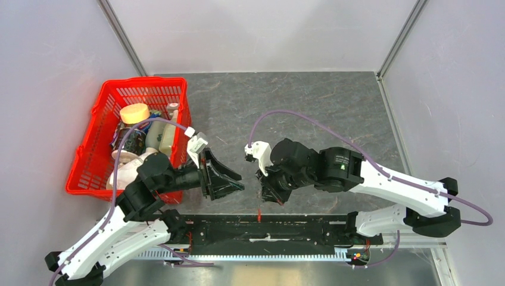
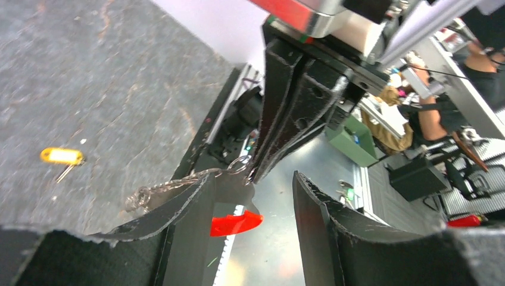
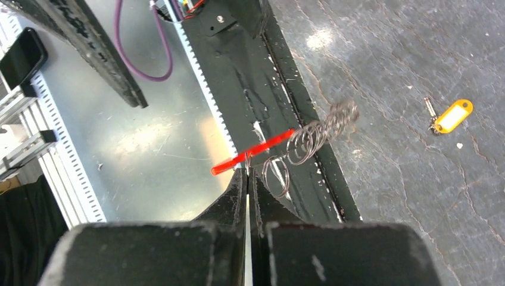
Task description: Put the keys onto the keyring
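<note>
2 end effectors (image 1: 240,182) (image 1: 262,195), 1 keyring (image 3: 306,140), 1 key (image 3: 429,107), 1 yellow tag (image 3: 454,115), 1 red basket (image 1: 143,83).

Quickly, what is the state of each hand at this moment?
Left hand: open, gripping nothing.
Right hand: closed, pinching the keyring.

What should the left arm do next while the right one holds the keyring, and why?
Probably bring the open, empty left end effector to the keyring in the right one and pinch it. The right end effector is shut on the keyring, red tag attached, while the key lies apart from it, so nothing can be threaded yet.
</note>
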`<action>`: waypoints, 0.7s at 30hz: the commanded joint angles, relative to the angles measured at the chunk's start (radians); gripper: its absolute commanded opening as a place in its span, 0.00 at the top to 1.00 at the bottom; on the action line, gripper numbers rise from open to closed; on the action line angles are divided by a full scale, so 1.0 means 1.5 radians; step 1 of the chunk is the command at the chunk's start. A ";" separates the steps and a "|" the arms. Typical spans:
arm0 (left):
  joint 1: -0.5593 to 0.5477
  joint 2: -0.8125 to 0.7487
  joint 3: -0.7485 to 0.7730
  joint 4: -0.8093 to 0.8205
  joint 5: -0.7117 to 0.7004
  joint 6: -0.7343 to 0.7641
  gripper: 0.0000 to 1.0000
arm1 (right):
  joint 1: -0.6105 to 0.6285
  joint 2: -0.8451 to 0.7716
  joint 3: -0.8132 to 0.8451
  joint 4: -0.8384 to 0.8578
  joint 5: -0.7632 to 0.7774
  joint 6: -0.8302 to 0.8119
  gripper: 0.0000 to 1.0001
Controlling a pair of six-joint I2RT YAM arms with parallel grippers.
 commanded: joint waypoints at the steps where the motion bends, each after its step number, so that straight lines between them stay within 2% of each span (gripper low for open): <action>1: -0.004 -0.005 -0.006 0.122 0.096 -0.045 0.42 | 0.002 -0.014 0.057 -0.013 -0.057 -0.036 1.00; 9: -0.004 0.010 -0.006 0.179 0.144 -0.067 0.43 | 0.002 0.019 0.147 -0.040 -0.103 -0.049 1.00; 21: -0.004 0.025 -0.017 0.217 0.178 -0.081 0.50 | 0.001 0.070 0.232 -0.067 -0.107 -0.060 1.00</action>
